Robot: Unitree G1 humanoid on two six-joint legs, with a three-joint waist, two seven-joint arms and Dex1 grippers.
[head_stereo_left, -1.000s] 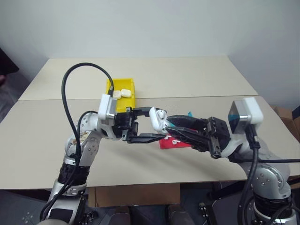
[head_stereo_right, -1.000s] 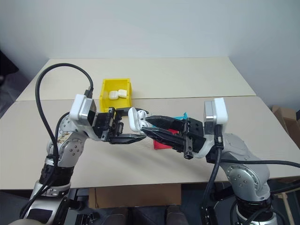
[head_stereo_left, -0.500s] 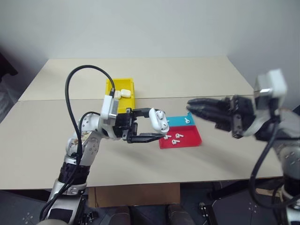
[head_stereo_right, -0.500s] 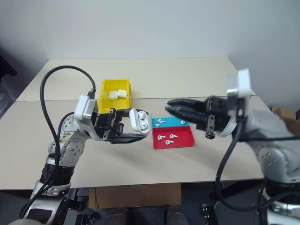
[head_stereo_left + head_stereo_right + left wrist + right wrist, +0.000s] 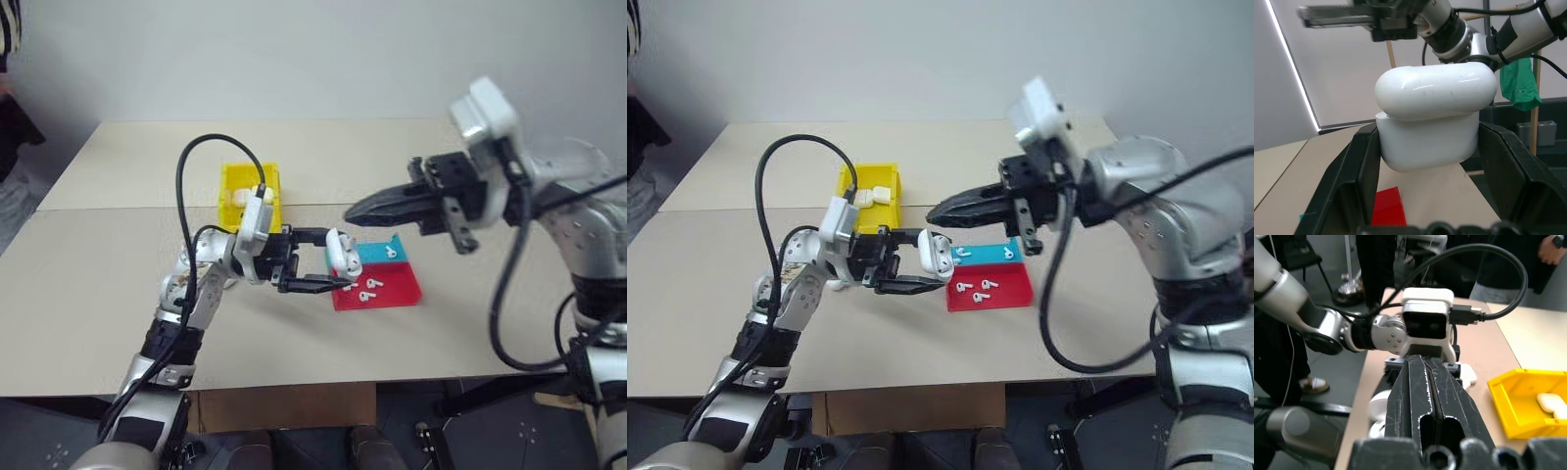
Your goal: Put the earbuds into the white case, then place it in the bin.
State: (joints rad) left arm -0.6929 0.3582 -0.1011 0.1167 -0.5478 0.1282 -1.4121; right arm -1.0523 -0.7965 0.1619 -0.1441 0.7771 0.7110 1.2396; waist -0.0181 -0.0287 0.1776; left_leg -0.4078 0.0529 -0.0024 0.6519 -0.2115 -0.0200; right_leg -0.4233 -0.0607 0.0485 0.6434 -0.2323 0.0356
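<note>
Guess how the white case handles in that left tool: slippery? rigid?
Probably slippery: the white case looks glossy and rounded between the left tool pads. Likely rigid, showing no dent. Lid stands open, so it might shift.

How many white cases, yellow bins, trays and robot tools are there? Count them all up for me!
White cases: 4, one in the left tool, two in the bin and one on the table behind the left arm
Yellow bin: 1
Red-and-blue tray: 1
Robot tools: 2, left tool and right tool
Total: 8
</note>
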